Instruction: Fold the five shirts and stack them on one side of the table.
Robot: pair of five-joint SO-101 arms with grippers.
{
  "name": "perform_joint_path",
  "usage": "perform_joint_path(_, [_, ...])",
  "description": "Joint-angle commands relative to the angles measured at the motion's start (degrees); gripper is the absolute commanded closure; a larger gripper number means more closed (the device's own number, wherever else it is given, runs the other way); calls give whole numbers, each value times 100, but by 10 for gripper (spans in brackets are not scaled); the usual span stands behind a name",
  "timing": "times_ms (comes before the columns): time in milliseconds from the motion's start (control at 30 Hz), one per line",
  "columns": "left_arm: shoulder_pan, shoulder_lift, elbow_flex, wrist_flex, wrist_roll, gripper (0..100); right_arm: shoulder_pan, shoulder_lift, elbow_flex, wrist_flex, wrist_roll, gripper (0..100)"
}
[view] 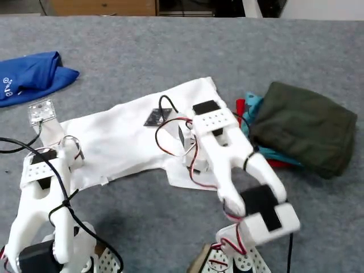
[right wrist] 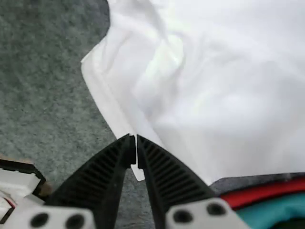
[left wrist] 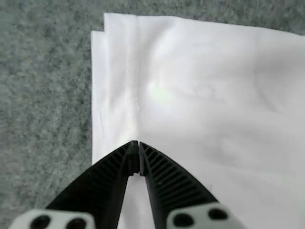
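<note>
A white shirt [view: 122,139] lies spread across the middle of the table. My left gripper [left wrist: 134,160] is shut and empty over a folded seam at the shirt's left edge [left wrist: 114,86]. The left arm [view: 41,182] comes up from the near left corner. My right gripper [right wrist: 133,153] is shut and empty over the white shirt's near edge [right wrist: 107,102]. The right arm [view: 227,153] reaches over the shirt's right part. A blue shirt [view: 31,77] lies crumpled at the far left.
At the right a dark green folded shirt [view: 304,125] tops a pile with a teal one [view: 253,108] and a red one [view: 240,106] beneath, right beside the white shirt. Grey carpet-like table [view: 170,45] stretches behind. Wooden furniture [view: 102,7] stands beyond the far edge.
</note>
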Motion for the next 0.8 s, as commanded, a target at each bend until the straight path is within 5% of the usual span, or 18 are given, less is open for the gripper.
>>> perform_joint_path(0, [-246,-171,26,-62,26,980,-224,-699,-4,26,-62,881])
perform_joint_path(567, [-202,-127,18,-88,26,980,-629,1218,-1033,-519,-290,833])
perform_joint_path(767, [-202,-127,18,-88,26,980,-611,1464,-1218,-519,-484,988])
